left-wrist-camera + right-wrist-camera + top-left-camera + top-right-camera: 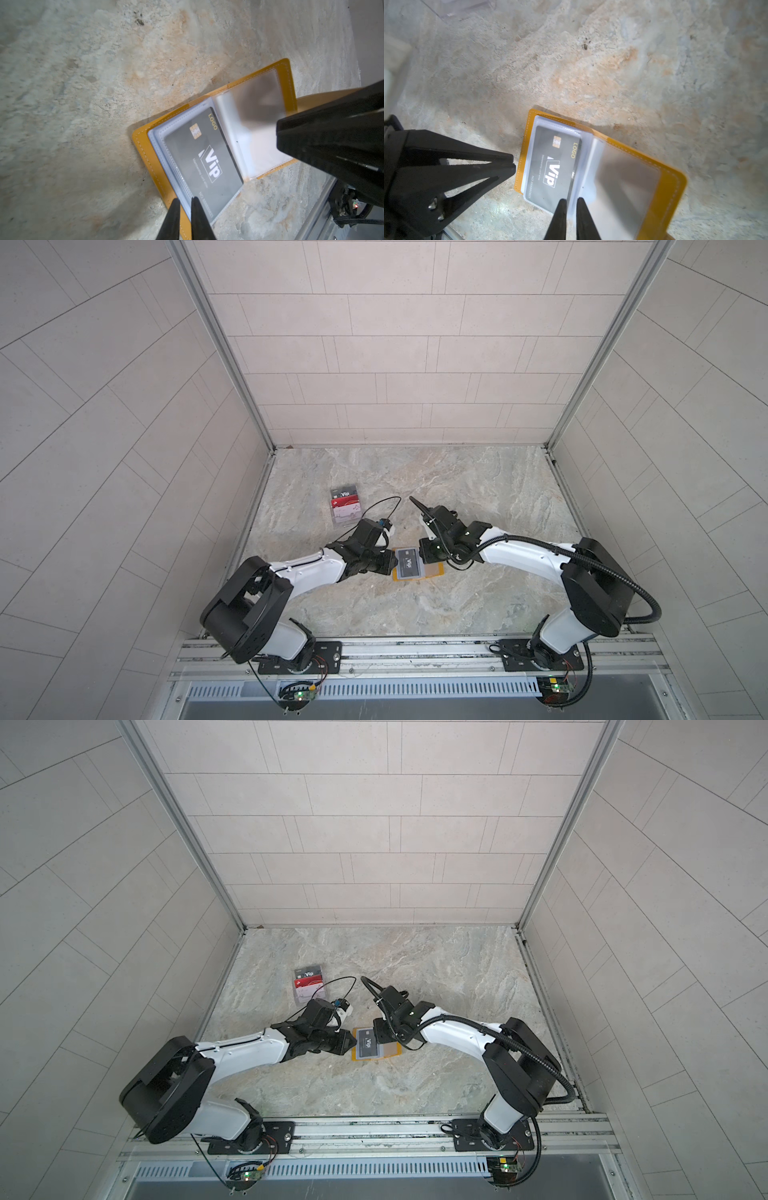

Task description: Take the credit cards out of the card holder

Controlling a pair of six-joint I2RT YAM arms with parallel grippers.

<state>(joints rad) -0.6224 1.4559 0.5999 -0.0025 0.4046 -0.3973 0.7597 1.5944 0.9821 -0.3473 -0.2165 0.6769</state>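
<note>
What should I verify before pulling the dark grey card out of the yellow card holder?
1. Card holder lies open on the table: ok.
2. Dark grey card is in view, face up inside its sleeve: ok.
3. Left end effector pins the holder's outer edge: cannot tell. Its fingers are nearly together at that edge.
4. Right end effector grips the card, not just clear plastic: cannot tell. Its tips sit at the card's edge near the spine.
5. Clear stand stands apart from the holder: ok.
</note>
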